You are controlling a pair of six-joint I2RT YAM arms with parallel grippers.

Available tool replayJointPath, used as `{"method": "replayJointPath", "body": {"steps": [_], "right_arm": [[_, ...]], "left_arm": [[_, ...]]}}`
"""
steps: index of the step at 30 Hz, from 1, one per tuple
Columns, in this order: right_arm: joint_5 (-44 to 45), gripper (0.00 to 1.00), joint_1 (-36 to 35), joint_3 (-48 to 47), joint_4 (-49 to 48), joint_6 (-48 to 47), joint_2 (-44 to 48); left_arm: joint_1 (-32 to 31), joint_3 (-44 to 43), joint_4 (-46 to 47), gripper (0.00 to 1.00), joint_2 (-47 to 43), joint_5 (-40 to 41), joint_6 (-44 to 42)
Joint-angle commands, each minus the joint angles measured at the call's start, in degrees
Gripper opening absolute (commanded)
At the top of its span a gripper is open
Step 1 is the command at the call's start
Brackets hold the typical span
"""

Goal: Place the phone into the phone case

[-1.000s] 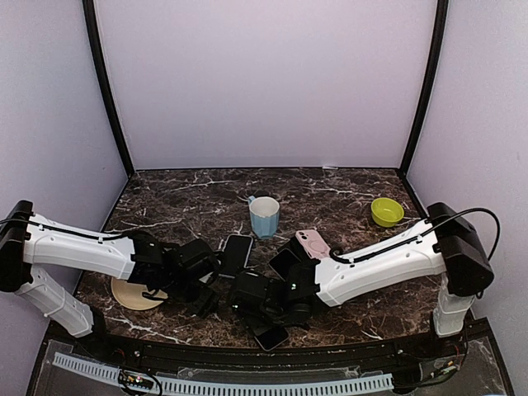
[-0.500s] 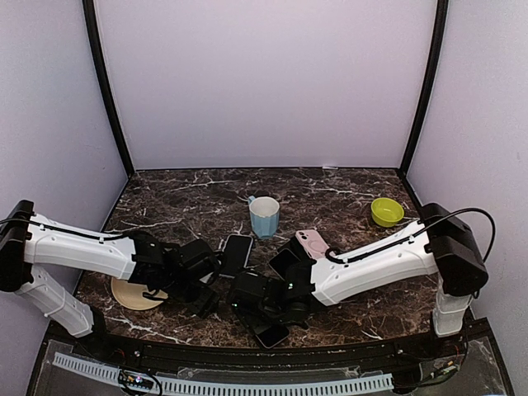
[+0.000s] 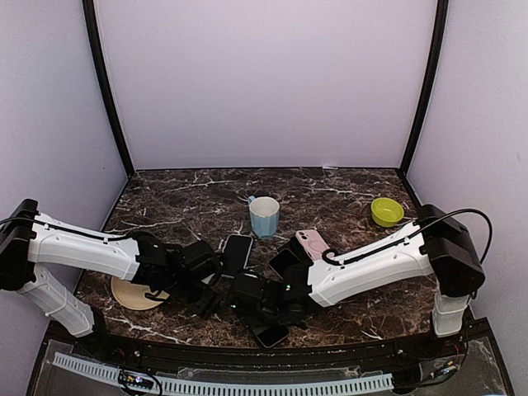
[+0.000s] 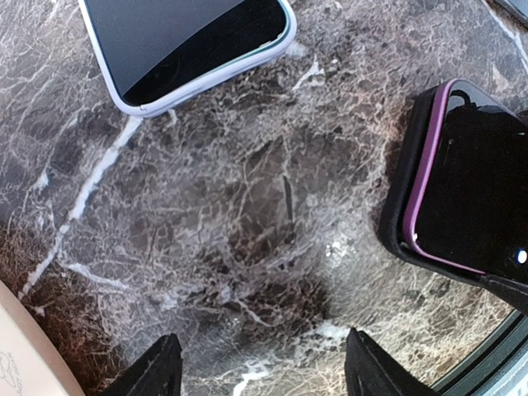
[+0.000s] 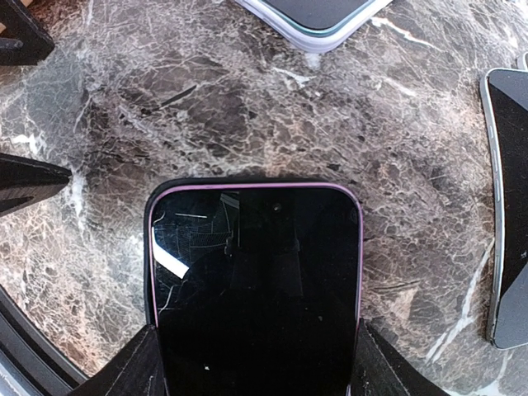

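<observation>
Left fingers (image 3: 205, 304) and right fingers (image 3: 254, 316) are dark blurs from above, close together near the table's (image 3: 346, 194) front edge, the right ones over the phone (image 3: 272, 335). Only this view shows the cup (image 3: 264, 216) and bowl (image 3: 386, 211).

From the left wrist, its fingers stand wide apart over bare marble, empty. The phone lies in its black case (image 4: 400, 206) to the right.

From the right wrist, the fingers flank that cased phone closely; whether they squeeze it I cannot tell.
</observation>
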State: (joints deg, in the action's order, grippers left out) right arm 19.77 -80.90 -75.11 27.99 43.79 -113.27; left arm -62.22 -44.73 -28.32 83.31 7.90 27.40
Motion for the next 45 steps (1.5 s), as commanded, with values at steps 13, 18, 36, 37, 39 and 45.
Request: {"method": "replayJointPath", "body": {"steps": [13,18,36,37,39,45], "right_arm": [[0.5,0.87,1.6,-4.1,1.5,-3.5,0.1],[-3.8,0.99,2.5,-5.1,3.4,-4.3,3.9],[-17.6,0.4,4.0,21.6,-12.8,7.6,18.1],[-17.8,0.37,3.9,21.7,-12.8,8.0,17.7],[-18.3,0.31,3.5,22.5,-13.1,8.9,17.3],[-18.6,0.18,1.2,23.7,-12.8,12.0,15.7]], "left_arm": [[0.2,-0.3,0.0,0.7,0.2,-0.7,-1.2],[0.2,-0.8,-0.1,0.7,0.2,-0.9,-1.6],[-13.4,-1.3,10.9,0.43,6.8,-8.6,-2.6],[-14.2,-1.4,12.3,0.4,7.5,-9.9,-2.6],[-15.4,-1.8,14.0,0.38,9.4,-10.9,-2.3],[-16.1,-1.8,17.8,0.37,12.0,-11.2,-1.1]]}}
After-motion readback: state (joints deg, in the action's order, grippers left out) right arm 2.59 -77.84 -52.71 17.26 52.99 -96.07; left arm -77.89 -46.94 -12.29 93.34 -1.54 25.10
